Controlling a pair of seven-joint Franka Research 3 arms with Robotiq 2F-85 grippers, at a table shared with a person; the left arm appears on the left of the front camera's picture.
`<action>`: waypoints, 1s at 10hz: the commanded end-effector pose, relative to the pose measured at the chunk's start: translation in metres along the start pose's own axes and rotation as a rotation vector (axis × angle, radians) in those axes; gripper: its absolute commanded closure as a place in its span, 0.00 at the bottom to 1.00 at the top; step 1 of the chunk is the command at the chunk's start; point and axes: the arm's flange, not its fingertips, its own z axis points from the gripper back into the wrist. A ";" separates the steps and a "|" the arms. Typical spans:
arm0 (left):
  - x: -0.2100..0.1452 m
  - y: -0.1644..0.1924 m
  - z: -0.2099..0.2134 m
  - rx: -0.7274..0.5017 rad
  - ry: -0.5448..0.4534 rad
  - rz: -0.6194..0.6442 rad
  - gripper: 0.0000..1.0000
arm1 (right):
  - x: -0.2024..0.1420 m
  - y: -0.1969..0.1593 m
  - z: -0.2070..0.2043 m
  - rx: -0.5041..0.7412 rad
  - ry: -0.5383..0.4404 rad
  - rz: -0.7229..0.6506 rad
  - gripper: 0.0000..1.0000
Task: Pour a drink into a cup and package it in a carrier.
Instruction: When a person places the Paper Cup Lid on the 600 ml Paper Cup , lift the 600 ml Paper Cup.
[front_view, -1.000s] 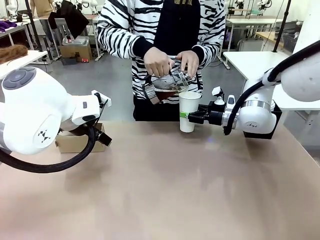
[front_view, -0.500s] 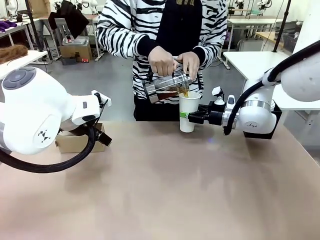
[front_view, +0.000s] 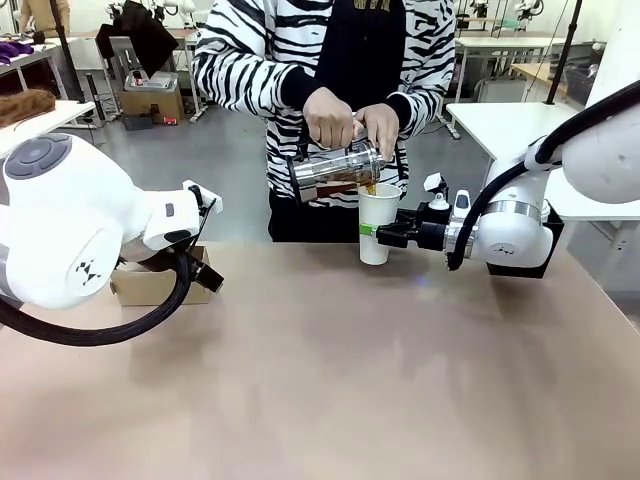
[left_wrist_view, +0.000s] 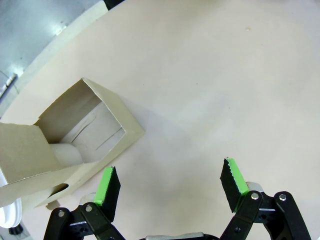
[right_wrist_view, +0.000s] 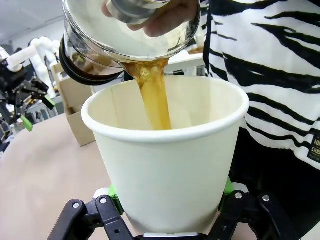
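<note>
"Front view, from the left: what is there?"

"The robot's left arm (front_view: 70, 230), bulky and white, with the brown cardboard carrier (front_view: 140, 288) on the surface (front_view: 350, 390) just behind it. The left wrist camera shows the left hand (left_wrist_view: 170, 172) hanging over bare surface. Its green pads (left_wrist_view: 107, 181) are wide apart and hold nothing, and the carrier lies just beside it."

"And in the middle?"

"A person (front_view: 240, 60) in a striped top stands at the far side. The person's hands (front_view: 330, 118) tip a glass pot (front_view: 335, 170) over the white cup (front_view: 378, 215). The right wrist camera shows the drink (right_wrist_view: 152, 95) falling into it in an amber stream. The cup has no lid, appears to stand near the far edge, and is well apart from the carrier."

"On the right?"

"The right hand (front_view: 375, 233) reaches in from that side and is clamped on the cup's lower half, a green pad on each side — steadying it."

"Which step, then?"

"Filling, I judge — packaging has not begun. Next, the pot must lift clear. Then the full, open cup needs carrying level and slowly across to a carrier slot. A tilt or a hard squeeze would likely spill it."
</note>
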 end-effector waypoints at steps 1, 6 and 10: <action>0.001 0.000 0.002 0.000 -0.005 -0.001 0.00 | 0.002 0.003 -0.001 0.003 -0.001 -0.007 0.20; 0.001 0.000 0.002 0.000 -0.005 -0.001 0.00 | 0.002 0.003 -0.001 0.003 -0.001 -0.007 0.20; 0.001 0.000 0.002 0.000 -0.005 -0.001 0.00 | 0.002 0.003 -0.001 0.003 -0.001 -0.007 0.20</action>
